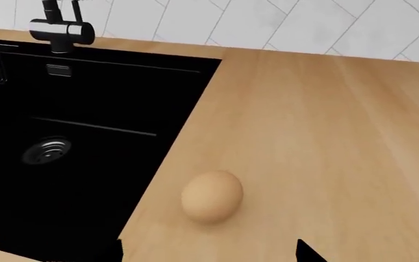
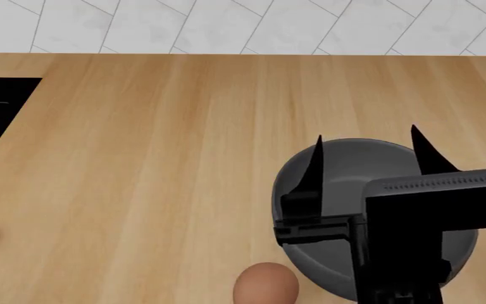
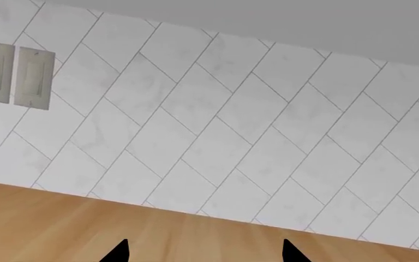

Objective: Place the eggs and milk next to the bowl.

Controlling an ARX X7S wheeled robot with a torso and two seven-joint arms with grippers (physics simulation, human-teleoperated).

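Eggs lie apart: your left pincer (image 1: 209, 252), spread wide, hovers just short of the pale one (image 1: 211, 196) beside the sink (image 1: 71, 142). Your right pincer (image 2: 368, 155), also wide and empty, hangs over the bowl (image 2: 378, 168), the reddish-brown egg (image 2: 266, 284) just left of it.

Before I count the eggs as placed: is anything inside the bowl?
The visible part of the bowl shows only bare grey interior. The open right gripper and its arm cover much of it, so that part cannot be checked. The reddish-brown egg sits outside.

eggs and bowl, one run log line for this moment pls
pale tan egg: on wooden counter beside black sink | reddish-brown egg: next to dark grey bowl | right gripper: open, empty
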